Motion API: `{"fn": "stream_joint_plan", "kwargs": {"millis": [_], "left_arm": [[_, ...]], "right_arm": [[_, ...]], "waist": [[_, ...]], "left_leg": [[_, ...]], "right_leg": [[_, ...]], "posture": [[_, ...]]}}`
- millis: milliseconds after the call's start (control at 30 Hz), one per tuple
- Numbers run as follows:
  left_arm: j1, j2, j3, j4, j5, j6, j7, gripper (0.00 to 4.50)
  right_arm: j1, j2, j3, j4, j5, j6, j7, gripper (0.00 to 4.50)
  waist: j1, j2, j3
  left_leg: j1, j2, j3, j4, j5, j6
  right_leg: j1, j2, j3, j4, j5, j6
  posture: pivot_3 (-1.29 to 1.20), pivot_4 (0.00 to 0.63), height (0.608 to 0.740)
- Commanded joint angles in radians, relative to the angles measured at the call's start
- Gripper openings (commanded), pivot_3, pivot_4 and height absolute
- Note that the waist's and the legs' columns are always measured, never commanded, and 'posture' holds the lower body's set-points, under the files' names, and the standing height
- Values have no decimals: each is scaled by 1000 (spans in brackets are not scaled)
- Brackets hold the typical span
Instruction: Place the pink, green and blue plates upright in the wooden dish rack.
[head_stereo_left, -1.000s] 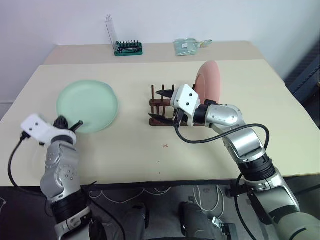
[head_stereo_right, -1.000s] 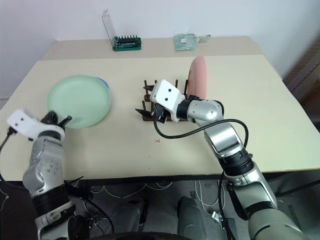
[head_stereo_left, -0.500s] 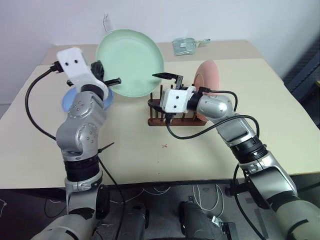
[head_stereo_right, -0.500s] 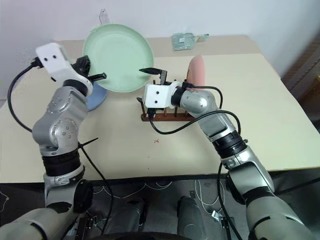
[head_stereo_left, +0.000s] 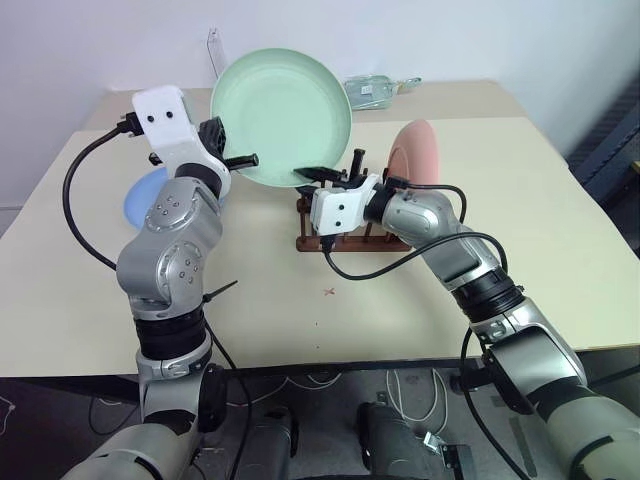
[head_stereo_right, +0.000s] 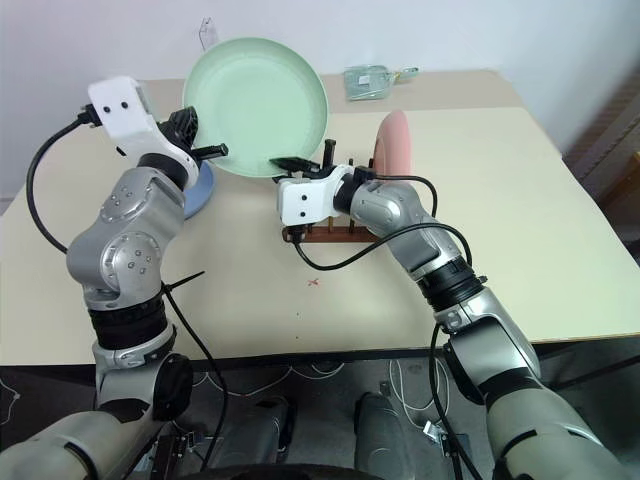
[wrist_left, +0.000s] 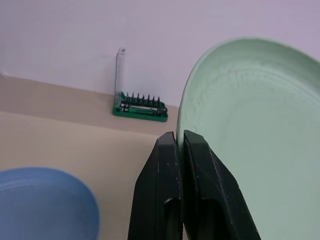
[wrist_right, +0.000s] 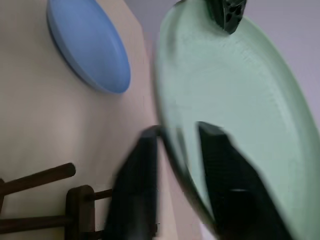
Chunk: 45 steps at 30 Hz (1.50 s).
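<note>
Left eye view has the round pale mint green plate (head_stereo_left: 283, 118) raised on edge in the upper middle of the frame, clear of the tabletop (head_stereo_left: 420, 300), with its hollow face turned toward the camera. The left gripper (head_stereo_left: 232, 158) is clenched on its left rim, and the right gripper (head_stereo_left: 322, 174) has its two black fingers set either side of the lower rim, closing but not yet pinching it; this suggests a handover, so that the arm nearer the rack can carry the plate in. The small dark brown wooden dish rack (head_stereo_left: 318, 240) with thin upright pegs sits at the centre of the frame, just below the plate's bottom edge and partly behind the right wrist. The round salmon pink plate (head_stereo_left: 415, 155) already stands upright at the rack's right end, leaving the pegs to its left open; I judge those the likely slot. The round light blue plate (head_stereo_left: 142, 196) lies flat at the left, half hidden by the left arm. Room is tight low down, where the green rim hangs close above the peg tips and the pink plate's edge is near. Far back on the tabletop stand a small green tray of metal bits (wrist_left: 140, 107) and a clear bag (head_stereo_left: 375, 90), well apart from everything.
</note>
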Motion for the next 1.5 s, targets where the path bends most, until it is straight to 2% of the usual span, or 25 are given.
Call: {"fn": "stream_joint_plan", "kwargs": {"millis": [33, 67, 100, 200, 367, 467, 667, 767, 833, 933, 1033, 1100, 1167, 1267, 1500], "left_arm": [[-6, -8, 19, -20, -5, -7, -6, 0], [-6, -11, 24, -20, -8, -15, -8, 0], [-8, -18, 35, -20, -12, -27, -7, 654], [-26, -43, 90, -16, -31, -81, 3, 1847], [-83, -43, 199, 15, -57, -188, 40, 4372], [-110, -4, 282, 43, -61, -275, 55, 4372], [0, 179, 348, 127, -8, -353, -33, 4372], [142, 275, 319, 174, 19, -370, -162, 4372], [194, 305, 280, 184, 33, -386, -216, 4372], [358, 313, 139, 151, 36, -400, -391, 4372], [500, 310, -21, 81, 31, -424, -551, 4372], [543, 314, -83, 47, 27, -421, -612, 4372], [562, 311, -113, 23, 5, -422, -656, 4372], [595, 302, -174, -29, -42, -408, -747, 4372], [600, 298, -206, -31, -37, -398, -783, 4372]], "right_arm": [[-31, 8, -47, -28, 7, -14, -40, 49], [-32, 9, -47, -26, 3, -14, -43, 49], [-34, 10, -46, -24, 2, -15, -44, 0], [-36, 10, -44, -19, -1, -18, -48, 0], [-39, 11, -42, -12, 1, -22, -54, 0], [-37, 14, -51, -12, 13, -20, -56, 0], [-14, 26, -87, -49, 78, 14, -33, 0], [13, 33, -110, -89, 137, 43, -8, 0], [22, 39, -123, -110, 165, 65, 6, 0], [60, 95, -220, -261, 416, 246, 70, 0], [121, 133, -309, -442, 671, 516, 90, 0], [151, 145, -348, -526, 767, 645, 67, 0], [169, 163, -387, -578, 836, 745, 17, 0], [212, 198, -483, -655, 1034, 933, -68, 0], [190, 203, -583, -625, 1240, 1126, -164, 0]], "waist": [[0, 1, 0], [0, 0, 1], [0, 0, 1], [-1, 0, 1], [0, 0, 1], [-2, 0, 1], [-2, 0, 1], [-4, 0, 1], [-2, 0, 1], [5, 0, 1], [4, 0, 1], [4, 0, 1], [3, 1, 1], [0, 3, 1], [0, 4, 1]], "left_leg": [[0, 0, 0, 0, 0, 0], [0, 0, 0, 0, 0, 0], [0, 0, 0, 0, 0, 0], [0, 0, 0, 0, 0, 0], [0, 0, 0, 0, 0, 0], [0, 0, 0, 0, 0, -1], [0, 0, 0, -1, 1, -1], [1, 0, 0, -1, 0, -1], [1, 0, 0, -2, 0, 1], [0, 0, -1, -2, -1, 3], [0, 0, -1, -3, -2, 3], [0, 1, -2, -4, -2, 3], [0, 1, -2, -5, -2, 3], [1, 2, -1, -6, -1, 3], [1, 2, 0, -9, -1, 3]], "right_leg": [[0, 0, 0, 0, 0, 0], [0, 0, 0, 0, 0, 0], [0, 0, 0, 0, 0, 0], [0, 0, 0, 0, 0, 0], [0, 0, 0, 0, 0, 0], [0, 0, 0, 0, 0, 0], [0, 0, 1, 0, 0, 0], [-1, 1, 1, 0, 0, 0], [-1, 1, 1, 0, 0, 0], [-1, 0, 0, 0, 0, 0], [-1, 0, 1, 0, 0, -1], [-1, 0, 1, 0, 0, -1], [-2, 0, 1, 0, 0, -2], [-4, 1, 1, 1, 0, -3], [-5, 1, 1, 1, 1, -3]], "posture": [[0, 150, 740], [0, 150, 740], [0, 150, 740], [0, 150, 740], [0, 150, 740], [0, 150, 740], [0, 150, 740], [0, 150, 740], [0, 150, 740], [0, 150, 740], [0, 150, 740], [0, 150, 740], [0, 150, 740], [0, 150, 740], [0, 150, 740]]}}
